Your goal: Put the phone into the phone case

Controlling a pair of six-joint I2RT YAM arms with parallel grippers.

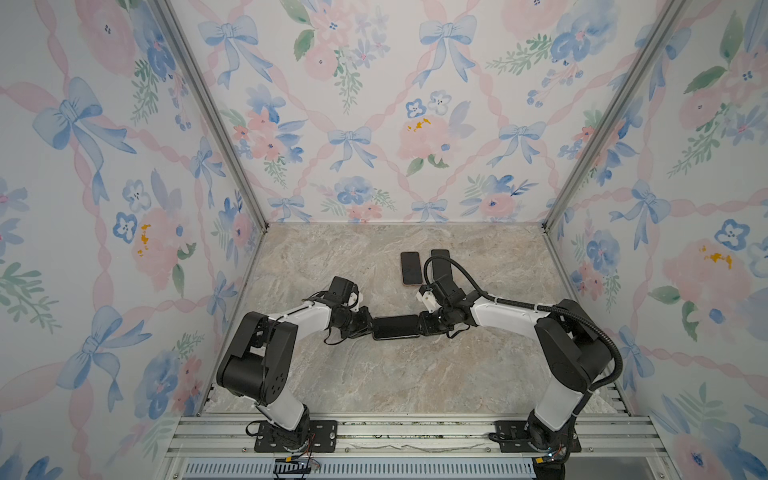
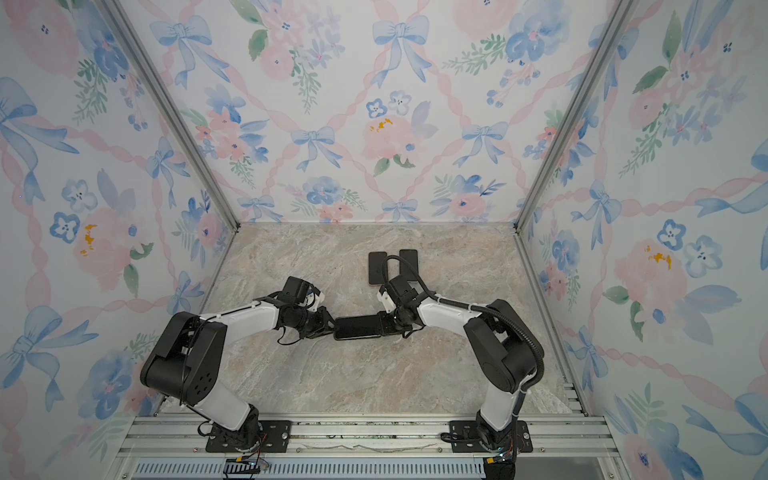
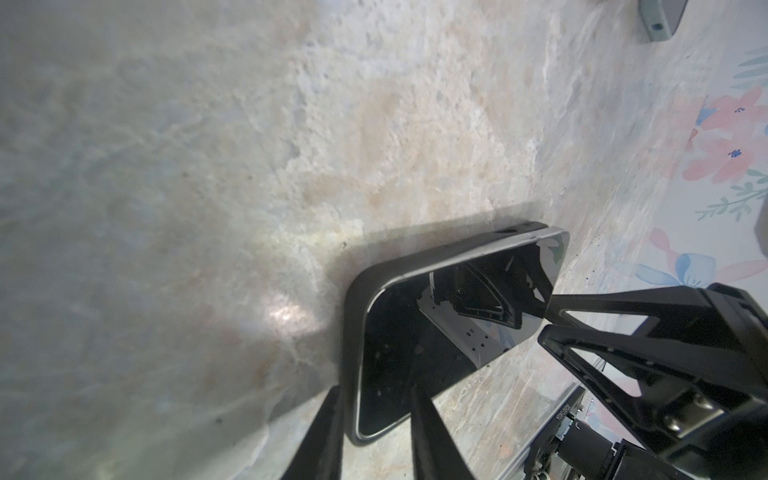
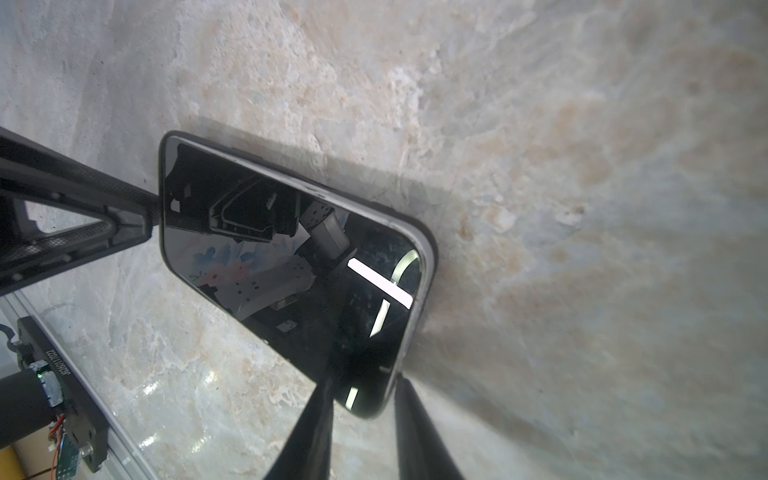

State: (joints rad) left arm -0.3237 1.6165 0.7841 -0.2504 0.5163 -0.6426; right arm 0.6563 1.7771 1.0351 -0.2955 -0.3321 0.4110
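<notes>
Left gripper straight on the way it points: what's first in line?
The phone, pinched in the left gripper itself. Past the phone's far end, likely the right gripper, which holds that end.

My four views
Both top views look steeply down on the whole table (image 1: 374, 374); my wrist cameras sit close, facing each other across the phone (image 3: 415, 332).

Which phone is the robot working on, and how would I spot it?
Find the marble table, then the spot in its middle where the left gripper and right gripper nearly meet. The black phone bridges the gap between them, turned sideways. The two dark slabs farther back lie flat, side by side, with no gripper on them.
</notes>
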